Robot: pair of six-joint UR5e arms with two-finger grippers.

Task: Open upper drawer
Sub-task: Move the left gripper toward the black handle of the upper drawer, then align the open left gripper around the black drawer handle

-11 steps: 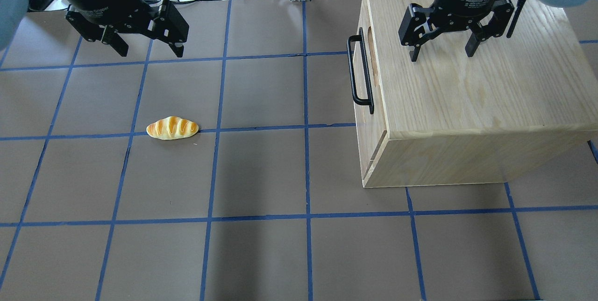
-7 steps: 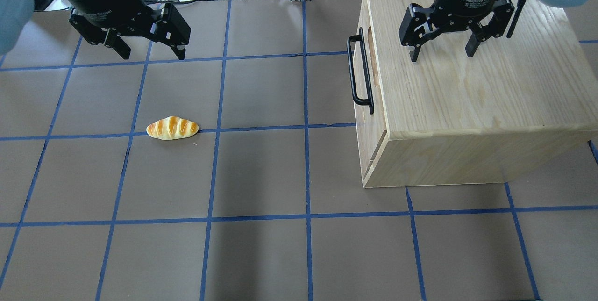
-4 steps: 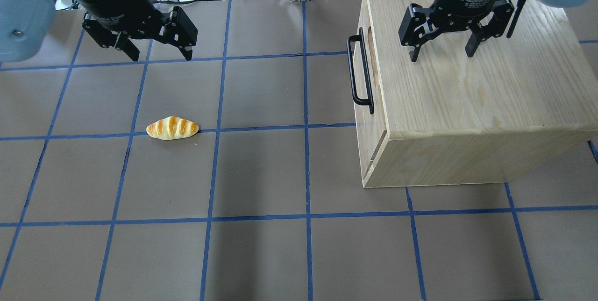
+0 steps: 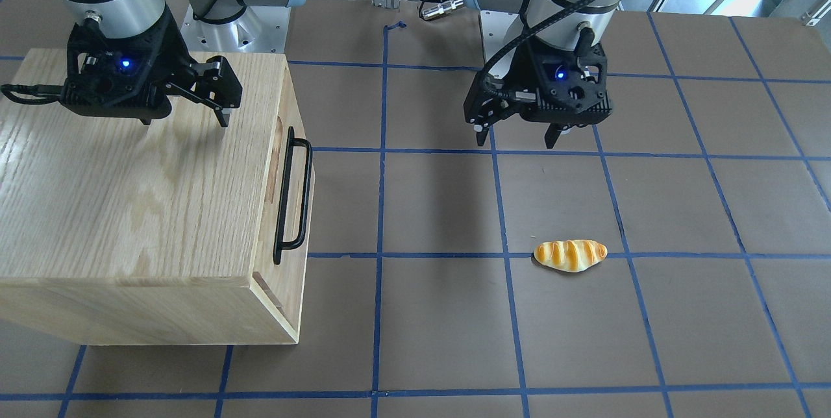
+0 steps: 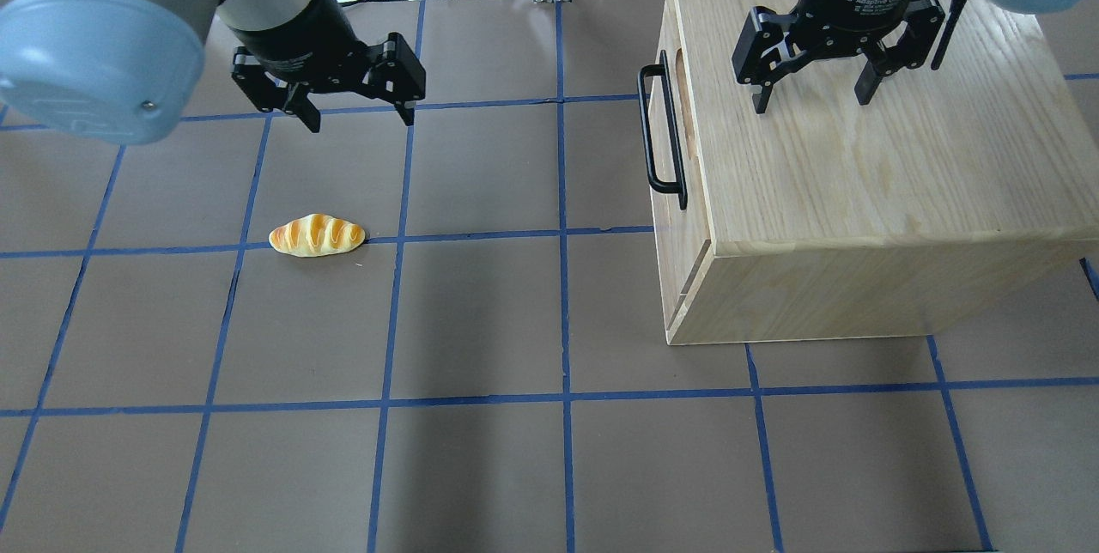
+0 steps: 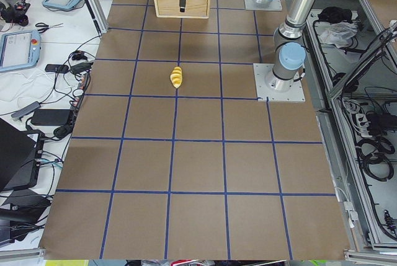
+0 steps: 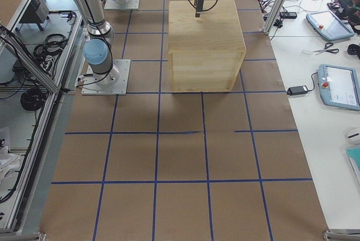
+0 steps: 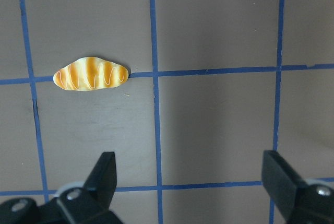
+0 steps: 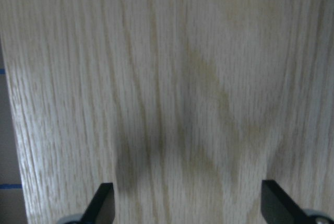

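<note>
The upper drawer (image 5: 697,167) sits closed in the oak cabinet (image 5: 859,175), its black handle (image 5: 661,132) facing the left gripper (image 5: 359,119), which hovers spread wide, well apart, while the right gripper (image 5: 811,102), also spread, hangs above the cabinet top.

The cabinet (image 5: 859,175) runs off frame at right; the upper drawer (image 5: 687,149) shows only edge-on.

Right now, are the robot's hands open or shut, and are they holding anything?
Left gripper: open, holding nothing.
Right gripper: open, holding nothing.
</note>
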